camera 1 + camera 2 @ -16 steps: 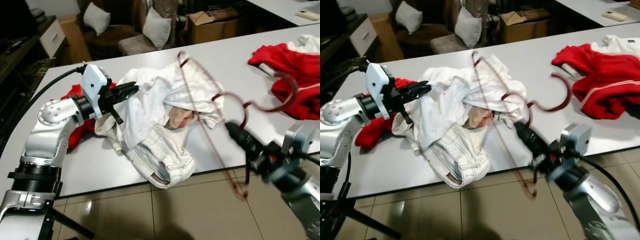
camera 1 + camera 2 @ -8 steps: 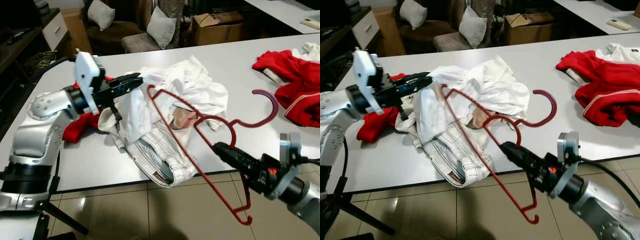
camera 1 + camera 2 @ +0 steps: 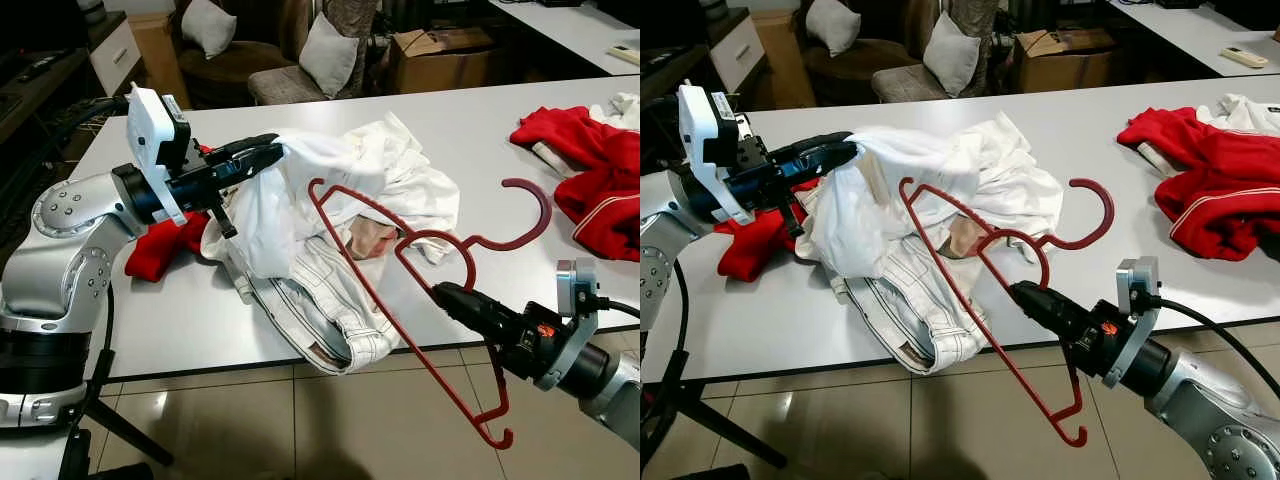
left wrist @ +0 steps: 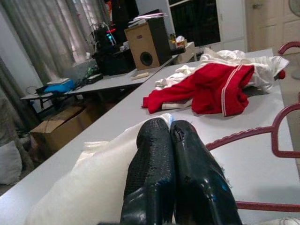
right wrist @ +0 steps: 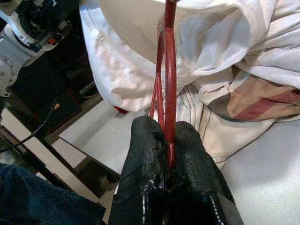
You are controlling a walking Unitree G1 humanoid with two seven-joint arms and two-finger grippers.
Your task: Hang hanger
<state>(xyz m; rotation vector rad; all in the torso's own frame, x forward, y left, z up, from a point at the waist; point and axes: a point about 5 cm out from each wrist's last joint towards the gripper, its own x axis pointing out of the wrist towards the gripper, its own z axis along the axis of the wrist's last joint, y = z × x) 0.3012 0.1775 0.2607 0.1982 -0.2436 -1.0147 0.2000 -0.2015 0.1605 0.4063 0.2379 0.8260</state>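
Step in hand, as I judge it: getting the hanger into the garment, before any hanging can be done. My right pincer [image 3: 1025, 293] is clenched on the red hanger [image 3: 400, 280], gripping the bar close under the neck; in the right wrist view the red rod runs straight out from between my two fingers [image 5: 140, 159] toward the cloth. My left pincer [image 3: 272, 152] is clamped on a fold of the white garment [image 3: 330, 200], holding it lifted off the surface [image 3: 180, 310] at its upper left edge; the left wrist view shows white cloth pinched between the closed tips.

Position of the hanger: it is held in the air over the near edge of the surface, in front of the white garment and the pale trousers [image 3: 320, 310] heaped under it.

Orientation: the long axis runs diagonally. One shoulder end points up and away toward the lifted cloth near my left pincer; the other end, with its small catch, hangs low over the floor off the near edge. The hook [image 3: 525, 205] points out to my right, its open curl facing left toward the white garment.

I cannot tell from these views whether the far shoulder tip is already inside an opening of the garment or merely lying against it.

Next move, in my judgement: find the opening, feed the far shoulder in, and keep the cloth held up.

A red garment [image 3: 590, 180] lies well apart on the right.
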